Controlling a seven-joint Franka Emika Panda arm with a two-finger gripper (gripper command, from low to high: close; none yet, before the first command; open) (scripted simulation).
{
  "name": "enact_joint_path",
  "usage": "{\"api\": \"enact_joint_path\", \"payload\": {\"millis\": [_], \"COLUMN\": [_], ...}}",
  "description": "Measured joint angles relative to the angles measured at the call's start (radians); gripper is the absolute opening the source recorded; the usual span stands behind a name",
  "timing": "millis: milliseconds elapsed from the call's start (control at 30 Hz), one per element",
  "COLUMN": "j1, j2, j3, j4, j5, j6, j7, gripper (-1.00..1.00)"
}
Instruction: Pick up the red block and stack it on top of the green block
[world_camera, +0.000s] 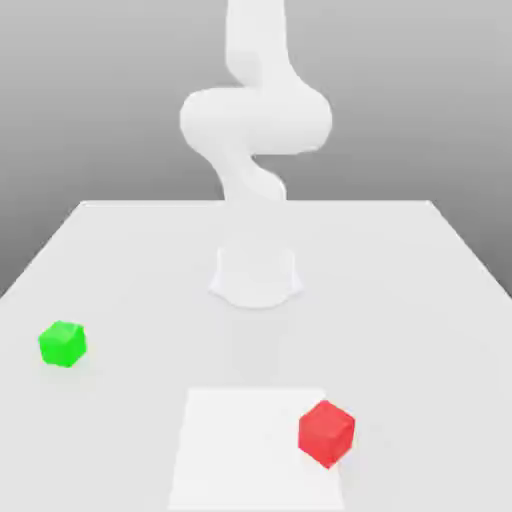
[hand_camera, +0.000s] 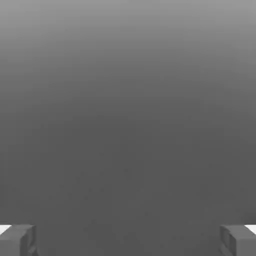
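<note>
The red block (world_camera: 326, 433) sits on the white table (world_camera: 400, 300) near the front, toward the exterior view's right. The green block (world_camera: 62, 343) rests on the table at the exterior view's left, well apart from the red one. In the hand view my gripper (hand_camera: 128, 241) is open: its grey fingertips (hand_camera: 18, 240) stand far apart with nothing between them, and plain grey background lies beyond. The white arm (world_camera: 255, 120) rises and bends above its base, away from both blocks.
The arm's round base (world_camera: 256, 275) stands at the middle of the table. A brighter white rectangular patch (world_camera: 240, 450) lies on the table's front, with the red block on its right edge.
</note>
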Motion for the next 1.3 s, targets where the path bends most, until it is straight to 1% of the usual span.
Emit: {"api": "enact_joint_path", "payload": {"millis": [200, 367, 533, 633, 733, 900, 933, 1167, 1300], "j1": [-0.032, -0.051, -0.064, -0.056, -0.029, 0.045, 0.055, 0.054, 0.023], "j2": [0.221, 0.401, 0.583, 0.695, 0.807, 0.989, 1.009, 1.006, 0.882], "j3": [0.083, 0.154, 0.214, 0.232, 0.211, 0.116, 0.104, 0.106, 0.154], "j4": [-0.091, -0.166, -0.240, -0.285, -0.316, -0.295, -0.292, -0.293, -0.313], "j5": [0.043, 0.046, 0.013, -0.031, -0.091, -0.196, -0.206, -0.206, -0.125], "j6": [0.113, 0.205, 0.298, 0.354, 0.416, 0.562, 0.578, 0.578, 0.475], "j7": [0.218, 0.418, 0.643, 0.796, 0.934, 1.029, 1.037, 1.037, 0.977], "gripper": [0.00, 0.00, 0.00, 0.00, 0.00, 0.00, -1.00, -1.00, -1.00]}}
